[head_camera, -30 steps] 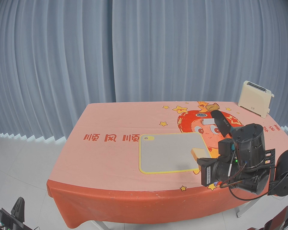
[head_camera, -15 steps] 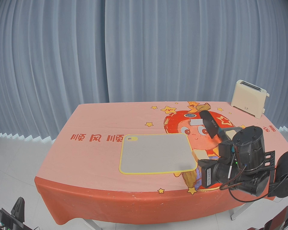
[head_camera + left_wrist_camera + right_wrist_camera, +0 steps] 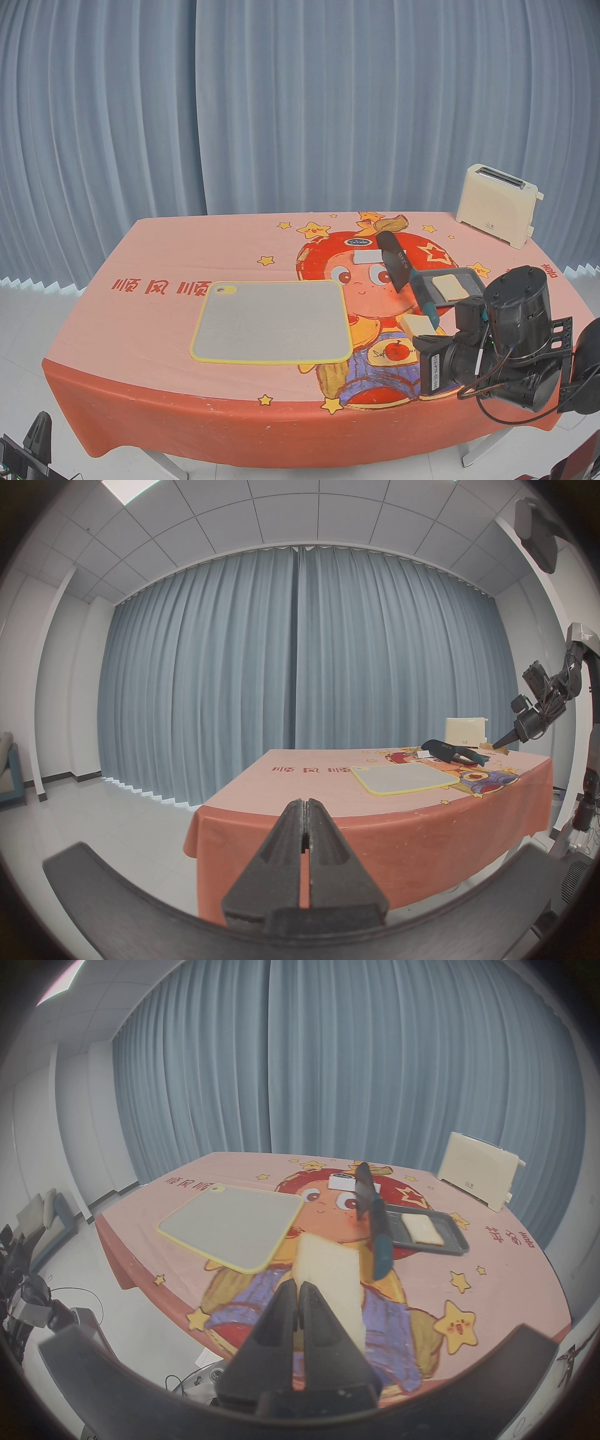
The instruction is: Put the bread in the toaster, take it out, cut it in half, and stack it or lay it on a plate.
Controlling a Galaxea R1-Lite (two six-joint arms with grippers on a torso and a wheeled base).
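Left gripper (image 3: 306,811), jaws together and empty, hangs low, well short of the table. Right gripper (image 3: 299,1288) is clamped on 1 bread slice (image 3: 417,325), held above the cloth near the knife (image 3: 394,261). Beyond lie the cutting board (image 3: 272,320), a tray (image 3: 476,282) bearing a 2nd slice (image 3: 450,287), and the toaster (image 3: 497,205) at the far right corner. Step judged: carrying bread to the toaster. Next: a long reach, with the slice aligned over the slot.

place: test room (office-like) | signs: full-wall curtain (image 3: 312,106), panel ceiling (image 3: 300,511), tiled floor (image 3: 112,830) — clothed table (image 3: 156,250)
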